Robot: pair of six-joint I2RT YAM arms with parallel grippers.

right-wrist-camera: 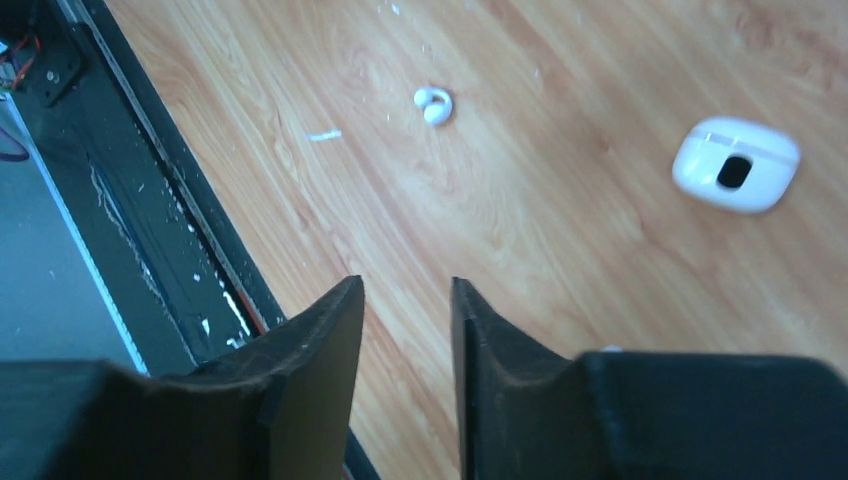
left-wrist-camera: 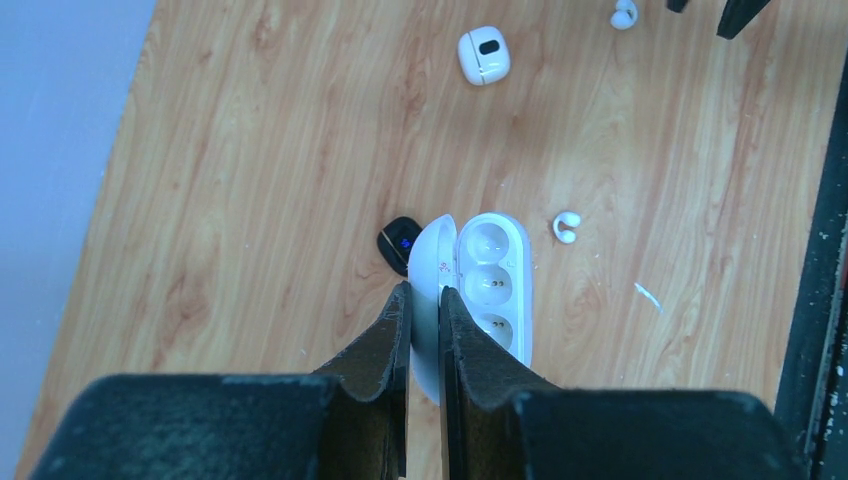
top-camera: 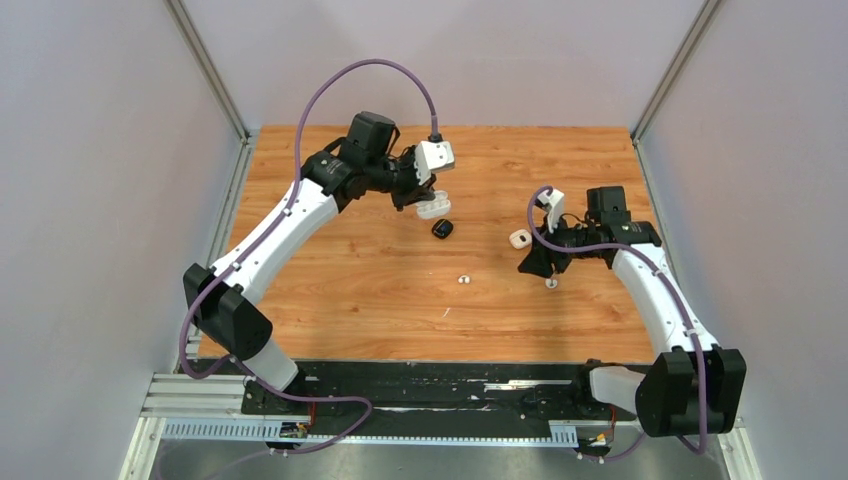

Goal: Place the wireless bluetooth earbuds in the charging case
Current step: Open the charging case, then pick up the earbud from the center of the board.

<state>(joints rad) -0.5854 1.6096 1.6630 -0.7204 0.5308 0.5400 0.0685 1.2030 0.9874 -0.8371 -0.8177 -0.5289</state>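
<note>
My left gripper (left-wrist-camera: 425, 292) is shut on the raised lid of a white charging case (left-wrist-camera: 492, 280), which is open, its moulded wells showing and holding nothing. In the top view it (top-camera: 428, 198) holds that case (top-camera: 433, 209) at the back middle of the table. One white earbud (left-wrist-camera: 567, 226) lies on the wood to the right of the case; from above, this earbud (top-camera: 463, 280) sits mid-table. Another white earbud (top-camera: 550, 283) lies just beside my right gripper (top-camera: 528, 266). My right gripper (right-wrist-camera: 405, 290) is open over bare wood with nothing between its fingers.
A black case (top-camera: 443, 229) rests just beside the held case. A small closed white case (top-camera: 519, 239) with a dark oval lies near the right gripper, also visible as the white case (right-wrist-camera: 737, 165). The black base rail (right-wrist-camera: 150, 230) runs along the table's near edge.
</note>
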